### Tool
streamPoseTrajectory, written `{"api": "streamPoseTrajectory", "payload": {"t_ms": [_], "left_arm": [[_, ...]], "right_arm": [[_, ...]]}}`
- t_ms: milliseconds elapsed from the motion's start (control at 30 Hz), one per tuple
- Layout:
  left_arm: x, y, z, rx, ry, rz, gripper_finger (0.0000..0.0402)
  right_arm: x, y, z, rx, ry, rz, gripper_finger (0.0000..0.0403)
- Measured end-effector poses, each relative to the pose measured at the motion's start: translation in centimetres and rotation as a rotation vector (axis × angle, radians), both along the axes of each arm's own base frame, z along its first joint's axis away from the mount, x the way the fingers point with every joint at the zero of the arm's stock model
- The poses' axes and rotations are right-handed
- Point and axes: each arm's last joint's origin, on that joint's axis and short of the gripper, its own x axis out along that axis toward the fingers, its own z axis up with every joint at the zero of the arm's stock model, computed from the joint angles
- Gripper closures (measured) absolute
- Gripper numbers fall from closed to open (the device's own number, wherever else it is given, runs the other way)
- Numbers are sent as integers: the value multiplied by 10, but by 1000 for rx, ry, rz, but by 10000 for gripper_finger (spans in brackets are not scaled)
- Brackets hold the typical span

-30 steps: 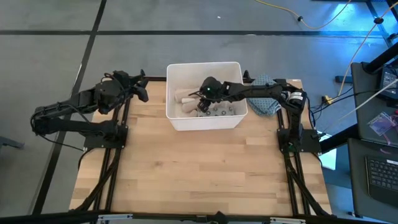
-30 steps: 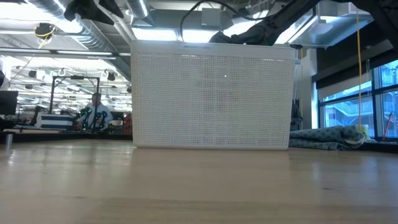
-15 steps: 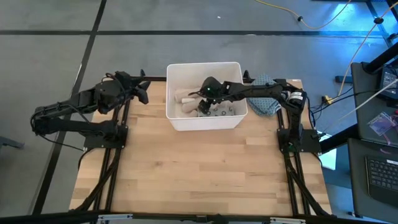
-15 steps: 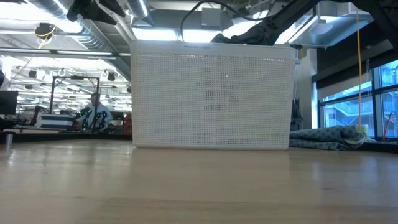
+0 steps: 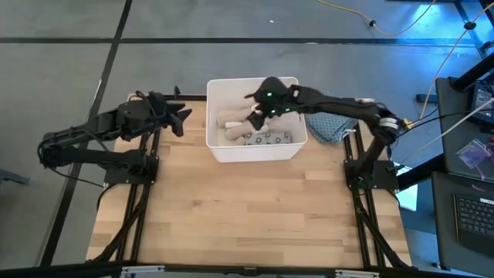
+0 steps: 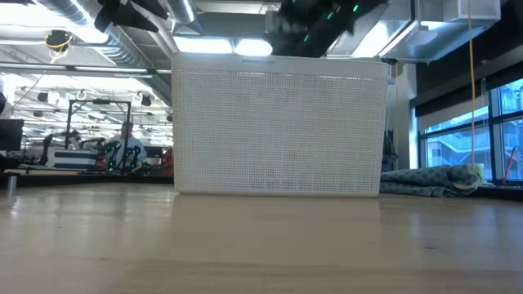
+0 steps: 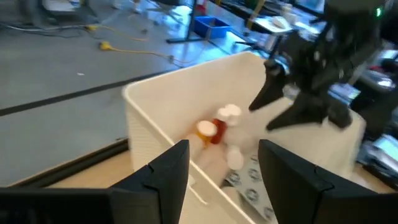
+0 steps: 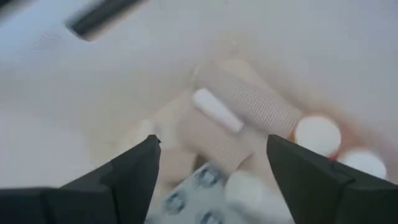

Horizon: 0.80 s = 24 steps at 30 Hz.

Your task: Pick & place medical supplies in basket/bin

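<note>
1. The left gripper (image 5: pixel 179 117) hangs over the table's (image 5: pixel 247 208) far left edge, just beside the bin's left wall and outside it. In its wrist view its two dark fingers (image 7: pixel 163 174) stand apart with nothing between them.
2. The white bin (image 5: pixel 218 147) sits at the far middle of the table; in the low view its perforated wall (image 6: pixel 278 135) fills the centre.
3. Inside the bin lie the supplies: a beige roll (image 5: pixel 228 119) toward the left, a grey dotted packet (image 5: pixel 266 139) along the near side, and white-capped orange bottles (image 7: pixel 214 129) beside them.
4. The right wrist view looks down on a beige bandage roll (image 8: pixel 239 115), two white caps (image 8: pixel 317 134) and the dotted packet (image 8: pixel 186 196).
5. The right gripper (image 5: pixel 257 114) hovers above the bin's middle, over the supplies, its jaws spread wide and empty; its fingers (image 8: pixel 134 171) frame the roll without touching it.
6. A blue-grey cloth (image 5: pixel 330 127) lies right of the bin, under the right arm.
</note>
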Motion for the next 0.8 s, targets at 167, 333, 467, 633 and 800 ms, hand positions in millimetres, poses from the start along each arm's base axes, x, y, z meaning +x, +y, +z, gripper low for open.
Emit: {"api": "streamPoseTrajectory", "payload": {"t_ms": [167, 333, 467, 633, 800], "left_arm": [[-5, -4, 2, -8, -20, -102, 217], [-17, -11, 0, 28, -162, -214, 217], [-35, -17, -10, 77, -273, -284, 217], [-57, -20, -32, 94, -335, -238, 217], [-70, -23, -58, 128, -370, -243, 217]], "right_arm": [[-32, 41, 46, 24, -89, 74, 109], [-80, 101, 73, -50, -275, 168, 109], [-122, 137, 78, -67, -484, 266, 109], [-169, 159, 62, -65, -558, 313, 109], [-200, 172, 33, -165, -713, 392, 109]]}}
